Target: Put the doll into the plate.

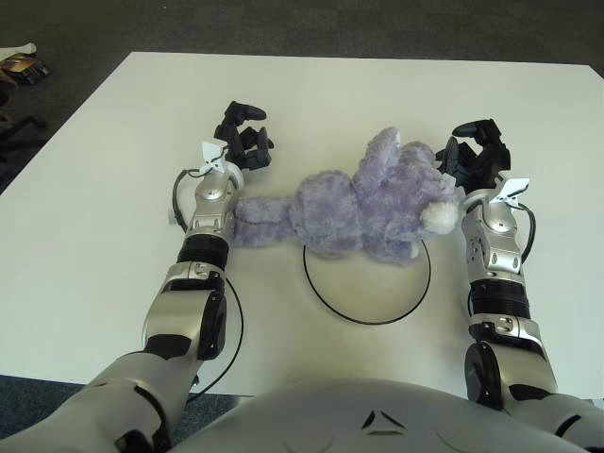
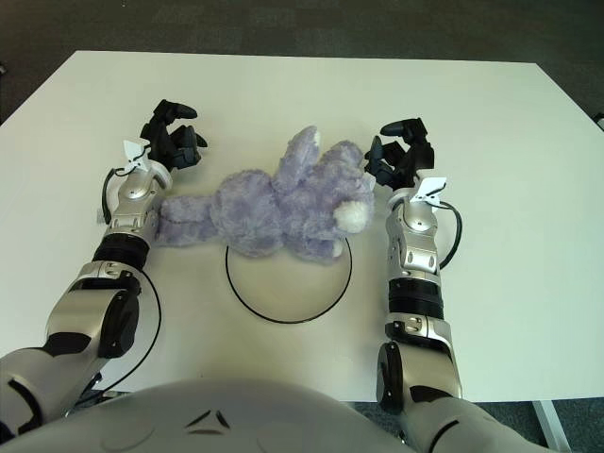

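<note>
A purple plush doll (image 1: 363, 203) lies on its side on the white table (image 1: 94, 189), its lower body overlapping the far rim of the plate (image 1: 368, 322), a white disc with a thin black edge. The doll's long limb stretches left, under the wrist of my left arm. My left hand (image 1: 242, 140) hovers just left of and beyond the doll, fingers curled, holding nothing. My right hand (image 1: 475, 151) is close beside the doll's head on its right, fingers curled toward it, with nothing grasped.
The table's near edge (image 1: 57, 377) runs just in front of my body. Dark floor surrounds the table. Some clutter (image 1: 21, 64) lies on the floor at the far left. A thin black cable (image 1: 234, 326) loops beside my left forearm.
</note>
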You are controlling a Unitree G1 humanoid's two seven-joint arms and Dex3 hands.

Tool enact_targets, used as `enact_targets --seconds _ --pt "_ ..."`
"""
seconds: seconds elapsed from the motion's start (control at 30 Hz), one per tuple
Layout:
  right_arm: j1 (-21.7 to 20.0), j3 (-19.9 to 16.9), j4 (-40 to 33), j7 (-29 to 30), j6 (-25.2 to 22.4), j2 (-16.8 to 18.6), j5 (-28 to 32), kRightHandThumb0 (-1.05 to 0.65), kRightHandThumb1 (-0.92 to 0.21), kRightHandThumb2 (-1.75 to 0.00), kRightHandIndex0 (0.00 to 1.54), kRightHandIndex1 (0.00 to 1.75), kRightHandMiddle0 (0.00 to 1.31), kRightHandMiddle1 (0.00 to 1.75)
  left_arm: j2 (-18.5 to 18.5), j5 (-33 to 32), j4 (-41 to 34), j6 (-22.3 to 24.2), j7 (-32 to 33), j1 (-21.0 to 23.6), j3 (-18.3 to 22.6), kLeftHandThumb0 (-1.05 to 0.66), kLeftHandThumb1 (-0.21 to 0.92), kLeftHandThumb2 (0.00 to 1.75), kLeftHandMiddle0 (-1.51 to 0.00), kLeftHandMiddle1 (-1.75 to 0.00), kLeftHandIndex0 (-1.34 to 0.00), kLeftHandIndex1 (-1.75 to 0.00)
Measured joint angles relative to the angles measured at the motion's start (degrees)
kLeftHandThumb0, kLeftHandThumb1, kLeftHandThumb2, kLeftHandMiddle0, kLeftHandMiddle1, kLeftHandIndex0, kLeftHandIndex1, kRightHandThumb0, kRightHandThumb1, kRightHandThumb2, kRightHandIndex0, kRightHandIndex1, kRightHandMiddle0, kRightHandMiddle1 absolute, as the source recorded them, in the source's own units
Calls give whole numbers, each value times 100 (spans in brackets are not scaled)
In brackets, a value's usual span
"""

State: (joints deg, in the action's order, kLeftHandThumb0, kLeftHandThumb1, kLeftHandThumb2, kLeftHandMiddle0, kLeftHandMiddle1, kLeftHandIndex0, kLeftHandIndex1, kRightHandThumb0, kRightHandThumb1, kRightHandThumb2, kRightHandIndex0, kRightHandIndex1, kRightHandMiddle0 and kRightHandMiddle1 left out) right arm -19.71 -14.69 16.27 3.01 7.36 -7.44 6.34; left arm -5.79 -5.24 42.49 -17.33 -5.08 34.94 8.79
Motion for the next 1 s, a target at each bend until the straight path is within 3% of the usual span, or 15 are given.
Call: enact_targets --seconds 0.53,1.0 --pt "0 -5 212 11 78 16 2 -1 -33 -129 68 165 35 175 -13 -57 -271 17 -142 -150 -5 -1 35 127 -64 -167 -34 -175" --pt "161 54 160 146 171 231 -6 -1 -28 -134 72 164 38 175 253 -121 -1374 397 -69 -819 -46 -1 30 133 -66 -172 -38 -172"
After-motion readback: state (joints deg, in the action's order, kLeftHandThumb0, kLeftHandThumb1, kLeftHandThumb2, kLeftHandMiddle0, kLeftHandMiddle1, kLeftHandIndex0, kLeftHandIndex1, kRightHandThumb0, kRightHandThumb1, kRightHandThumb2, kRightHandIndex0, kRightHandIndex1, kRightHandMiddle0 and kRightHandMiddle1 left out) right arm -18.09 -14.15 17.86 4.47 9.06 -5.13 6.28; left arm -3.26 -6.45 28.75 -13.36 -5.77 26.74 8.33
